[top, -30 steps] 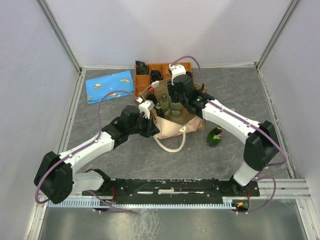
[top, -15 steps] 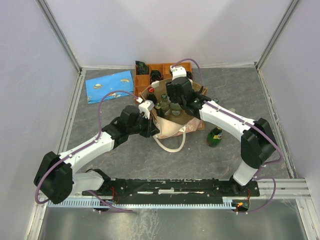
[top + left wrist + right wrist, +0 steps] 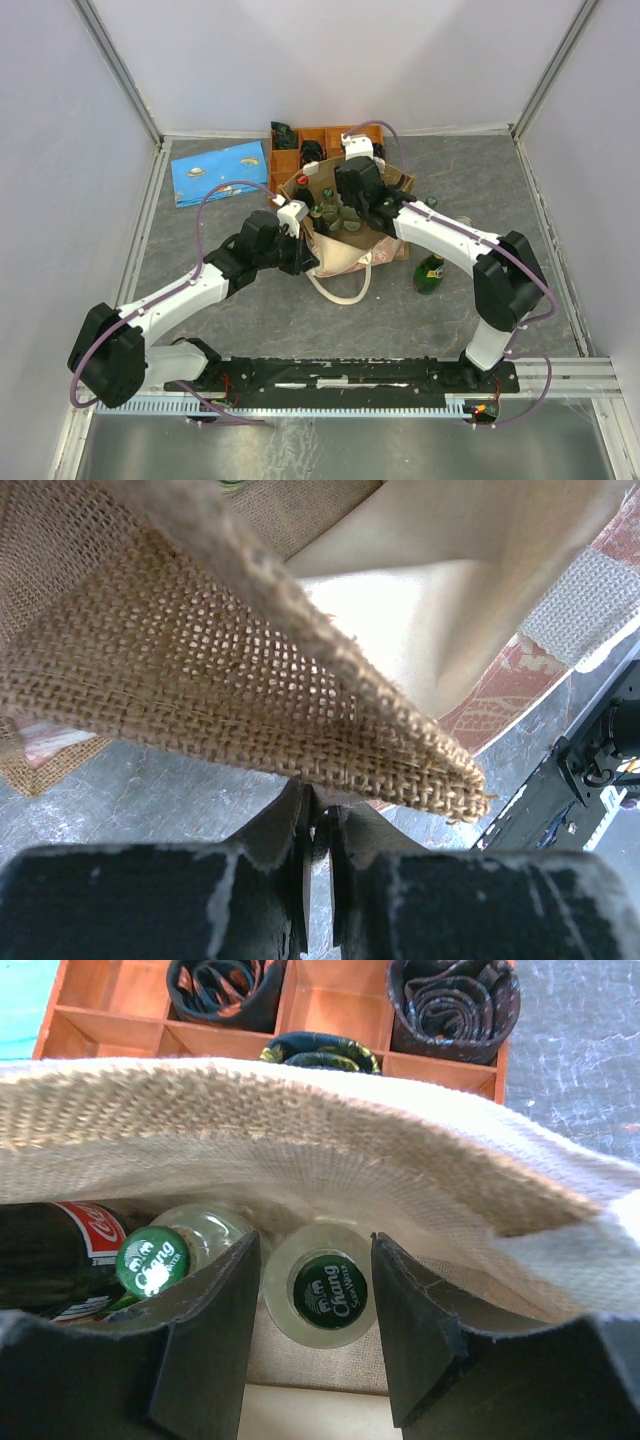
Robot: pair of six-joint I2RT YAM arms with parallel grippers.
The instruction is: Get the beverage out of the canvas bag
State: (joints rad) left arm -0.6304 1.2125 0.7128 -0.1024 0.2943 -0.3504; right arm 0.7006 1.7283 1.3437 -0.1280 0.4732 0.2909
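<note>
The tan canvas bag (image 3: 345, 258) stands open mid-table with several bottles upright inside. My left gripper (image 3: 303, 254) is shut on the bag's near-left rim; in the left wrist view its jaws (image 3: 322, 810) pinch the burlap edge (image 3: 200, 670). My right gripper (image 3: 350, 205) is open and lowered into the bag's mouth. In the right wrist view its jaws (image 3: 315, 1260) stand either side of a clear bottle with a green cap (image 3: 329, 1290), not touching it. A second green-capped bottle (image 3: 152, 1260) and a red-labelled dark bottle (image 3: 60, 1250) stand to its left. The bag's rim (image 3: 300, 1110) crosses above them.
A green bottle (image 3: 430, 272) stands on the table right of the bag. An orange compartmented tray (image 3: 283, 160) with dark rolled items sits just behind the bag, also in the right wrist view (image 3: 330, 1010). A blue patterned cloth (image 3: 220, 170) lies at the back left.
My right gripper has moved slightly lower into the bag's mouth and opened wider. The left gripper keeps its hold on the rim and has not moved.
</note>
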